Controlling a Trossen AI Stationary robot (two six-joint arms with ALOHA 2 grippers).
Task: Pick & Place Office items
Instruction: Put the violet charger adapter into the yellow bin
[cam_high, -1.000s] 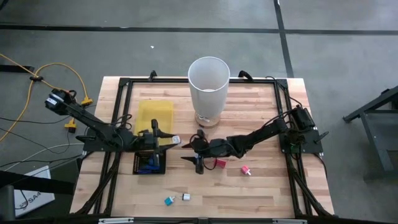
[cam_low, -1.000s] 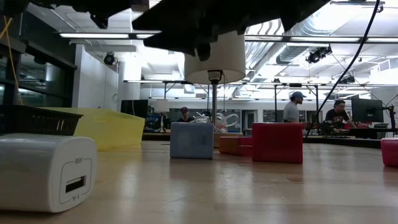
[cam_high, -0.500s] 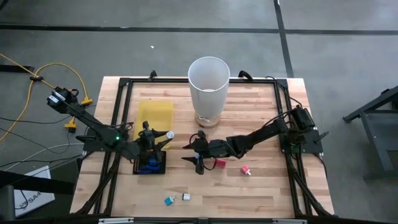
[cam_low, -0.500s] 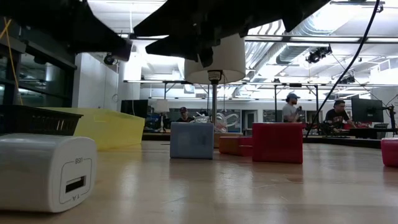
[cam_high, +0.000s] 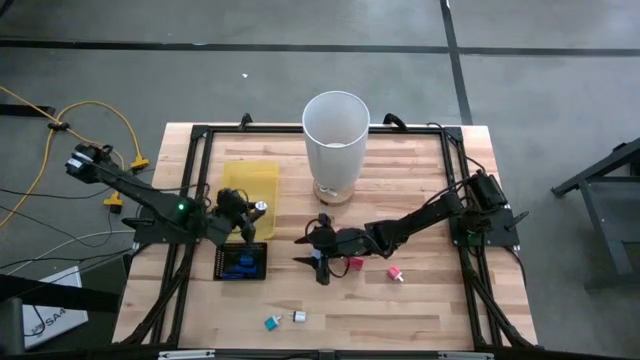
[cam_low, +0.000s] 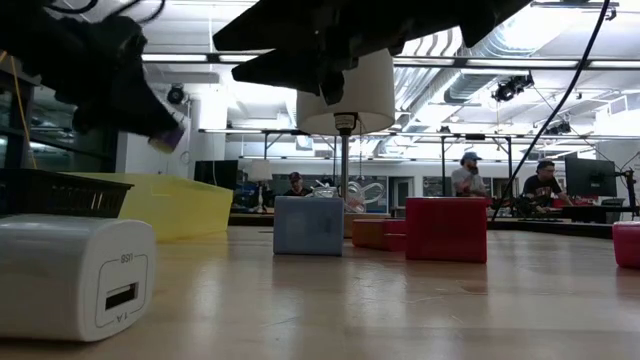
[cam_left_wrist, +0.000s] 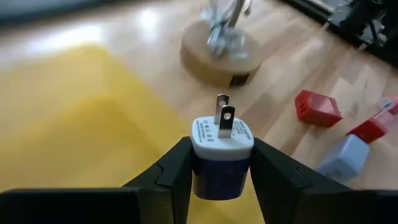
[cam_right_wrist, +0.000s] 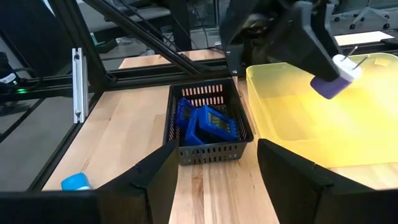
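While the left gripper (cam_left_wrist: 222, 180) pinches a purple-and-white plug adapter (cam_left_wrist: 222, 149), prongs pointing away, we judge the yellow tray (cam_high: 245, 180) lies beneath it and to its left; right gripper (cam_high: 317, 252) waits spread.

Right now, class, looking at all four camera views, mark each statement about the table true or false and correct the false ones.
1. The left gripper holds a purple and white plug adapter. True.
2. The black mesh tray is empty. False: it holds blue items.
3. The held adapter hangs over the yellow tray. True.
4. The tall white bin lies tipped on its side. False: it stands upright with its mouth up.
5. The right gripper is clamped on the red block. False: its fingers are apart with nothing between them; the block lies beside it on the table.
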